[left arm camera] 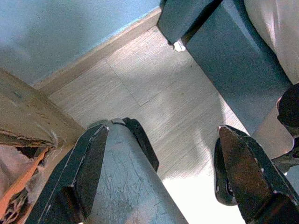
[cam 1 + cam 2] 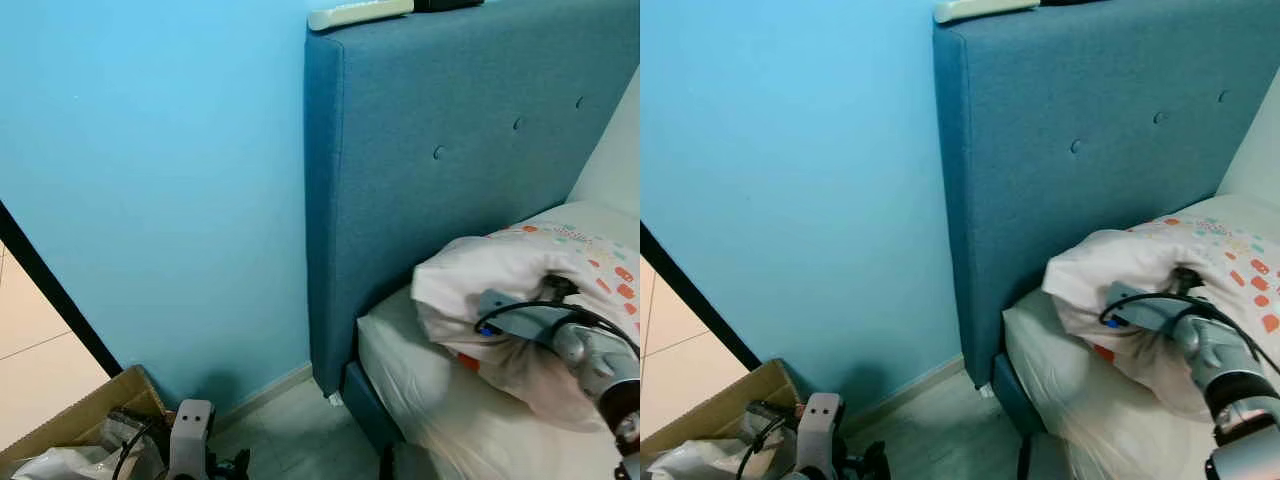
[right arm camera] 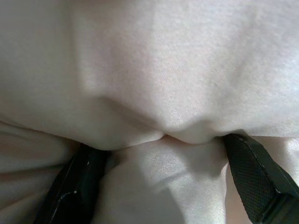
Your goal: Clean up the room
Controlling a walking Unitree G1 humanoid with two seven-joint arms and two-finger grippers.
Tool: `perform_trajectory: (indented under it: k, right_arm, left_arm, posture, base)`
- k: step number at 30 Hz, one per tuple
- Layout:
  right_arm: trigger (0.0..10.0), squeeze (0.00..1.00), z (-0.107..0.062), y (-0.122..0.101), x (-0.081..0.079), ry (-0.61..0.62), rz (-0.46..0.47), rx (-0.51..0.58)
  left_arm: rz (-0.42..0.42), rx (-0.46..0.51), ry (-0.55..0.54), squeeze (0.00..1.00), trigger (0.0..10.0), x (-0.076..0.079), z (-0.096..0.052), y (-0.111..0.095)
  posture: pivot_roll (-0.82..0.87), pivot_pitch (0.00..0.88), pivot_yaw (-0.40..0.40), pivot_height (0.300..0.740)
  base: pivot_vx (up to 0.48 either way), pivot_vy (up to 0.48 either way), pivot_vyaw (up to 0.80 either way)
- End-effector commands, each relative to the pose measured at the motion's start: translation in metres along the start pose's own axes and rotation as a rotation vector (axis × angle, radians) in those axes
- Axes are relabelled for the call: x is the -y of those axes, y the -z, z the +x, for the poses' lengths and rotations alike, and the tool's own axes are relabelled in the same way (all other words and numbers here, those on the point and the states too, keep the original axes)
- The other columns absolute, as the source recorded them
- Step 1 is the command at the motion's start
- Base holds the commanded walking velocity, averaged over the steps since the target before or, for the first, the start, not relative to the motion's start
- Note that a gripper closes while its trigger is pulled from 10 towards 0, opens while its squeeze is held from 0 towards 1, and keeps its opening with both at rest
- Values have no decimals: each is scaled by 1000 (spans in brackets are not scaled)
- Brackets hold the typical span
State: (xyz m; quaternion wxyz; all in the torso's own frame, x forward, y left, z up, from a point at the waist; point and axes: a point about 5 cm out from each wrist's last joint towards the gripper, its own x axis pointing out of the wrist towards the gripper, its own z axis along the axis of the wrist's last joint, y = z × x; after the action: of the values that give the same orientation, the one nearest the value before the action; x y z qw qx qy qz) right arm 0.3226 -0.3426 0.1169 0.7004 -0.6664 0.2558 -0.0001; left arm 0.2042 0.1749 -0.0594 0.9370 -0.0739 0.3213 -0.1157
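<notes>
Deep in cloth, the right gripper (image 3: 163, 154) has its two black fingers (image 3: 254, 179) spread wide with a fold of the soft white pillow with orange and teal print (image 2: 530, 265) bulging between them; whether the pads actually pinch the fabric is hard to tell. That pillow lies bunched on the white-sheeted mattress (image 2: 420, 375), close to its outer edge and just in front of the tall blue upholstered headboard (image 2: 450, 150). A pale flat remote-like object (image 2: 358, 13) lies along the headboard's top edge. Down by the floor, the left gripper (image 1: 161, 163) hangs with its fingers apart and empty, above pale wood-look flooring (image 1: 154, 84). This open strip of floor runs between the dark blue bed frame (image 1: 233, 56) and a brown cardboard box (image 2: 75, 415) holding crumpled bags, against the light blue wall (image 2: 150, 180).
</notes>
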Motion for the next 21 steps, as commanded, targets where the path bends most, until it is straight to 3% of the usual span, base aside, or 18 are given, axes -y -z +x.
perform_trajectory:
  k: [1,2,5,7,10,11,12,13,15,16,19,20,21]
  right_arm:
    - [10000,0,-3,16,-5,-20,-3,-49]
    - [10000,0,-3,16,-5,-20,-3,-49]
    - [10000,0,-6,19,-26,-123,133,-51]
    - [10000,0,-6,19,-26,-123,133,-51]
    - [10000,0,-8,24,-38,-169,213,-58]
    - [10000,0,-10,27,-44,-191,289,-72]
    - [10000,0,-11,27,-47,-207,423,-70]
    - [10000,0,-11,27,-47,-207,423,-70]
    - [10000,0,-9,18,-46,-241,669,-8]
    - [10000,0,-9,18,-46,-241,669,-8]
    - [10000,0,-8,-8,-33,-356,963,204]
    - [10000,0,-8,-8,-33,-356,963,204]
    - [10000,0,-9,-16,-29,-408,1017,281]
  left_arm:
    - [-1,-21,-9,0,10000,-5,-4,5]
    - [-1,-21,-9,0,10000,-5,-4,5]
    - [4,-27,-7,0,10000,-6,-5,6]
    - [4,-27,-7,0,10000,-6,-5,6]
    - [8,-27,0,0,10000,-5,-4,5]
    - [11,-28,4,0,10000,-4,-4,5]
    - [14,-28,7,0,10000,-3,-3,4]
    - [14,-28,7,0,10000,-3,-3,4]
    - [19,-27,11,0,10000,-3,-2,2]
    - [19,-27,11,0,10000,-3,-2,2]
    - [20,-20,9,0,10000,-2,0,-2]
    - [20,-20,9,0,10000,-2,0,-2]
    - [20,-19,9,0,10000,-2,1,-2]
  posture:
    - [-88,76,-18,576]
    - [-88,76,-18,576]
    - [-89,75,-14,576]
    - [-89,75,-14,576]
    - [-92,75,-9,576]
    - [-92,74,-7,576]
    - [-93,71,-3,576]
    - [-93,71,-3,576]
    - [-91,66,-6,576]
    - [-91,66,-6,576]
    - [-94,58,-6,576]
    - [-94,58,-6,576]
    - [-95,57,-6,576]
  base:
    - [0,0,0]
    - [0,0,0]
    - [0,0,0]
    - [0,0,0]
    - [0,0,0]
    - [0,0,0]
    - [0,0,0]
    - [0,0,0]
    - [0,0,0]
    - [0,0,0]
    - [0,0,0]
    - [0,0,0]
    - [0,0,0]
